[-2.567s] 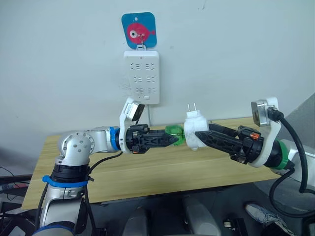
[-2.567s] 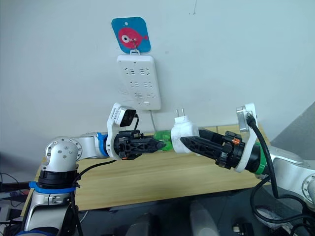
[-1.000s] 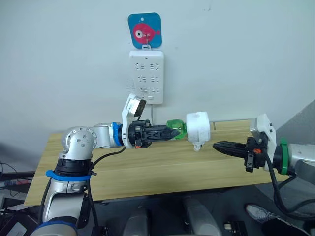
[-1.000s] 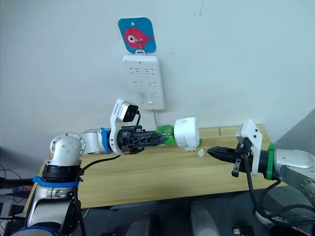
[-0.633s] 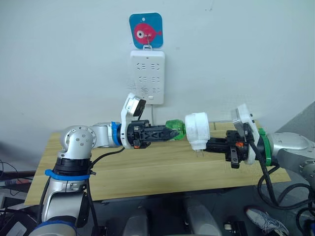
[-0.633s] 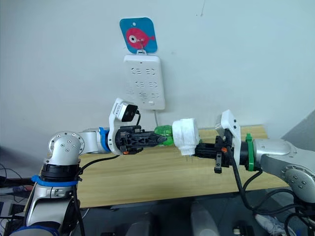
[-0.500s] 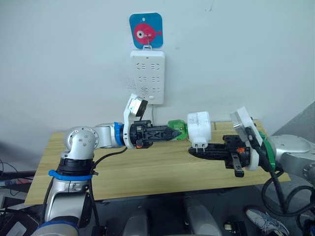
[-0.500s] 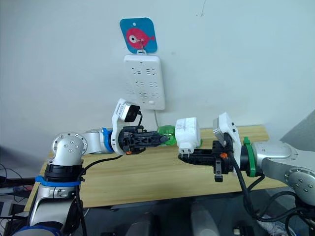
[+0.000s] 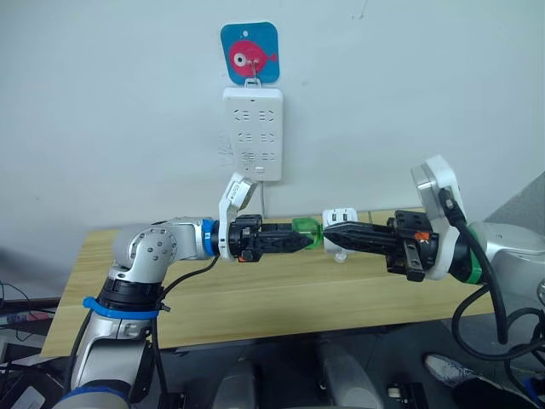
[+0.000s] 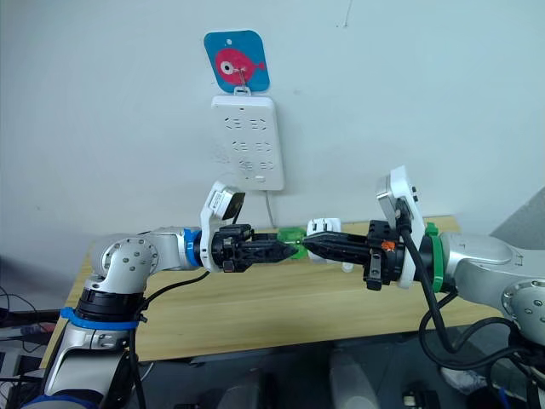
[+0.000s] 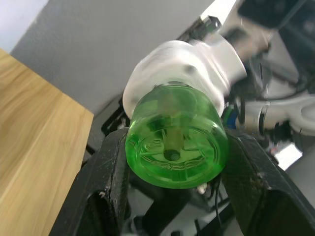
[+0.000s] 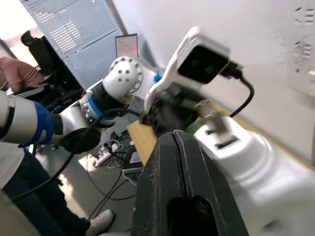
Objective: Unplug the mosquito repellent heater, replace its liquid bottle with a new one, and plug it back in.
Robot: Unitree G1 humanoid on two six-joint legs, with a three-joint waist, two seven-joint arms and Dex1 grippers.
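Our left gripper (image 9: 298, 240) pinches the green bottle (image 11: 174, 142), whose base our left wrist view reveals; our right gripper (image 10: 311, 244), fingers pressed together, touches the heater (image 9: 341, 221).

No legible text, label, brand or number anywhere.

Since 2.6 s ago the right gripper (image 9: 328, 231) let go of the mosquito repellent heater (image 9: 339, 221), drew off to the right, and has returned with fingers together against its front. The heater has turned over, prongs down at 1.0 s ago. The left gripper (image 9: 305, 239) has stayed roughly level.
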